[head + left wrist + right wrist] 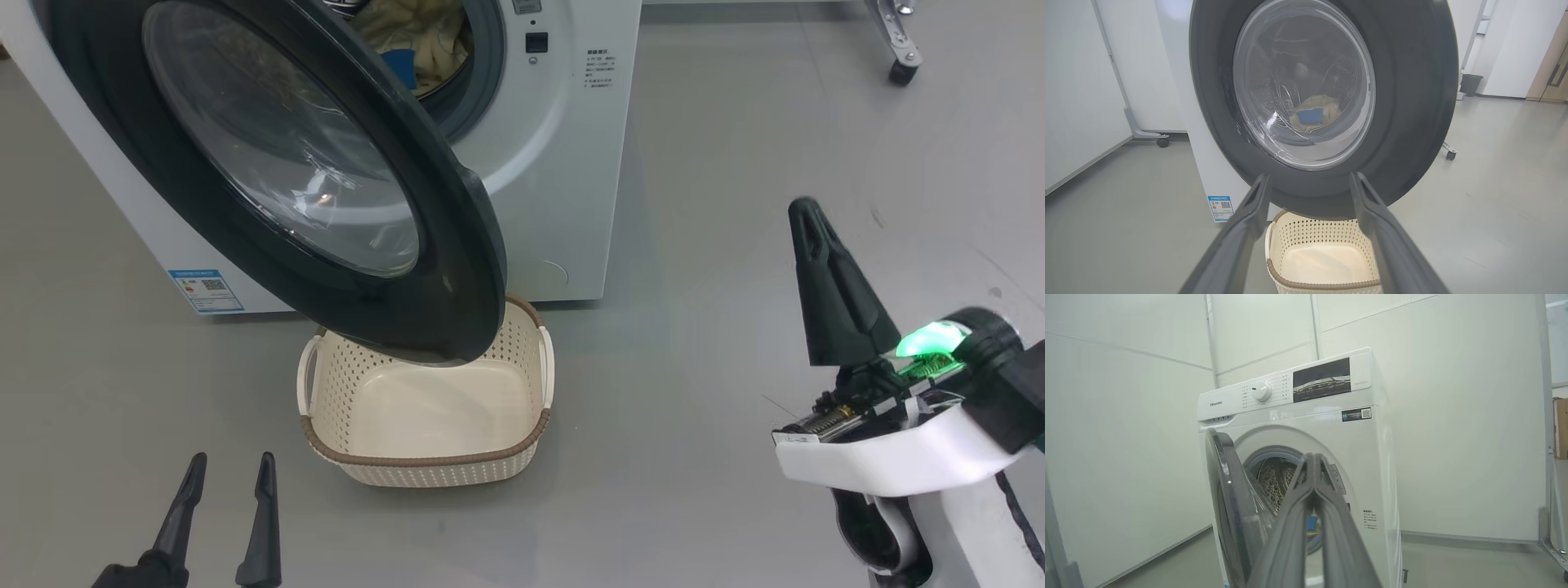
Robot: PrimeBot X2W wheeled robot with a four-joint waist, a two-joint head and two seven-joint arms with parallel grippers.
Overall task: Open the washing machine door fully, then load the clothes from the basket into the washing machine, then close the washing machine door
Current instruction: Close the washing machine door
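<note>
You have the washing machine [563, 163] standing at the far left of the grey floor [735, 245], a big white front-loader with its round opening uncovered. In the right wrist view its control panel with a white dial [1261, 391] faces you.

The washing machine door [277, 155] is open. It hangs from the left side of the opening and swings out toward you, its wide black rim around the bulging clear glass. In the head view its lower rim overlaps the far edge of the basket.

The basket [424, 469] sits on the floor just in front of the machine, below the door. Its brown rim is up, its white handles are at the left and right, and you can see its bare cream bottom.

Your right fingers [833, 294] are raised at the near right, well apart from the machine. They are pressed together and grip nothing. A green light [931, 339] glows at their base.

Your left fingers [263, 523] are low at the near left, nearer than the basket. They stand apart, hold nothing and point toward the door.

The clothes [416, 37] lie inside the drum, pale yellow. You see them past the door's edge, and through its glass in the left wrist view. A small blue cloth [402, 64] rests on them at the front.

A blue label [206, 291] is stuck low on the machine's left corner.
</note>
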